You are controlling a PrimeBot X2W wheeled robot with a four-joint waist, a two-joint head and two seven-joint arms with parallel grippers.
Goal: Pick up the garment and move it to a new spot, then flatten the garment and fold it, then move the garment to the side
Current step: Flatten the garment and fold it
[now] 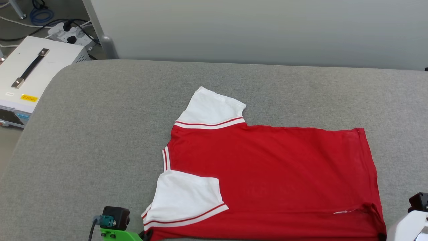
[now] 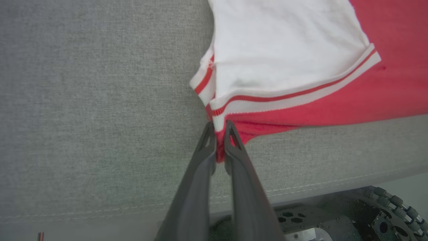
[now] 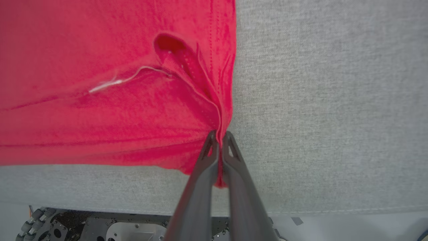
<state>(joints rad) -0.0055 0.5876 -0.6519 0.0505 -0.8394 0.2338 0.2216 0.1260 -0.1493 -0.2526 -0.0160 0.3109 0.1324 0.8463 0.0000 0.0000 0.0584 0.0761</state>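
Shirt is lying flattened; my left gripper and right gripper are pinching its near corners, with folding and moving aside apparently remaining.

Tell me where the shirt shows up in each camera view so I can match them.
Head view: shirt at lower centre-right, collar toward the left.
Left wrist view: upper right; left end effector is shut on its edge, just below the white sleeve.
Right wrist view: upper left; right end effector is shut on its hem corner.
Shared landmark: grey pad under it in all three.
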